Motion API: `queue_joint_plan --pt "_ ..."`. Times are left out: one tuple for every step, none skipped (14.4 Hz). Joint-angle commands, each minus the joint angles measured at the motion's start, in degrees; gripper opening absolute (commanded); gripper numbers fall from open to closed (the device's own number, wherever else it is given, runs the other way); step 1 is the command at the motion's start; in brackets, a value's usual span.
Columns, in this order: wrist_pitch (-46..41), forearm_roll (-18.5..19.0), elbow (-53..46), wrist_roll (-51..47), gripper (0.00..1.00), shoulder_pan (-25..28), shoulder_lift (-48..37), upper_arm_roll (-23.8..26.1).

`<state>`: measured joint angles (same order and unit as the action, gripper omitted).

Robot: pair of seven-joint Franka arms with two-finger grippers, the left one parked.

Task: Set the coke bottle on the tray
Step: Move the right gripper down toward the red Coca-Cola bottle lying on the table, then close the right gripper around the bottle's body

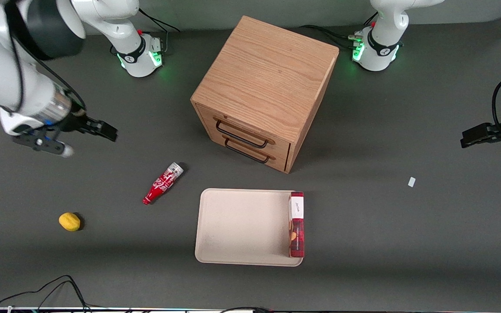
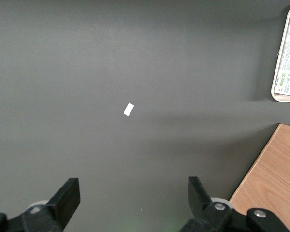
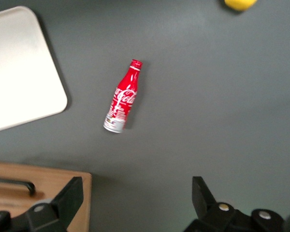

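The coke bottle [image 1: 163, 183] lies on its side on the dark table, a slim red bottle with white script, its silvery base pointing toward the wooden cabinet. It also shows in the right wrist view [image 3: 123, 97]. The beige tray [image 1: 242, 226] lies flat, nearer the front camera than the cabinet, beside the bottle; one corner shows in the right wrist view [image 3: 19, 77]. My gripper [image 1: 102, 130] hovers above the table, farther from the front camera than the bottle and apart from it. It is open and empty [image 3: 135, 195].
A wooden two-drawer cabinet [image 1: 263, 87] stands in the middle of the table. A flat red snack box [image 1: 296, 224] lies on the tray's edge toward the parked arm. A yellow lemon [image 1: 69, 221] lies toward the working arm's end. A small white scrap [image 1: 412, 181] lies toward the parked arm.
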<state>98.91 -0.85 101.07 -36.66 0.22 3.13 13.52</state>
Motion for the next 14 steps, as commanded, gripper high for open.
queue_joint_plan --pt "3.64 1.72 -0.45 -12.26 1.0 0.74 5.47 1.59" --pt "6.27 1.9 0.87 -15.25 1.0 0.74 6.52 1.68" --pt "9.52 2.51 2.62 -17.63 1.0 0.74 7.75 1.68" --pt "12.85 3.3 4.47 -19.92 1.0 0.74 8.89 1.68" --pt "17.06 4.79 6.75 -21.86 1.0 0.74 9.95 1.86" --pt "20.93 6.28 8.16 -24.05 1.0 0.74 11.44 2.03" --pt "24.02 7.43 8.79 -25.73 1.0 0.74 13.46 2.04" --pt "26.66 8.05 8.97 -26.79 1.0 0.74 15.48 2.04" --pt "29.21 8.23 9.14 -27.93 1.0 0.83 17.59 2.04" --pt "31.41 8.41 9.23 -29.16 1.0 0.83 19.7 2.04" --pt "33.52 9.71 9.49 -30.56 1.0 1.27 21.46 2.04" --pt "35.63 11.55 9.58 -32.66 1.0 1.27 23.13 2.04" --pt "37.04 13.66 9.58 -34.77 1.0 1.36 24.88 2.04" --pt "38.71 15.33 9.58 -36.54 1.0 1.36 26.56 2.04"
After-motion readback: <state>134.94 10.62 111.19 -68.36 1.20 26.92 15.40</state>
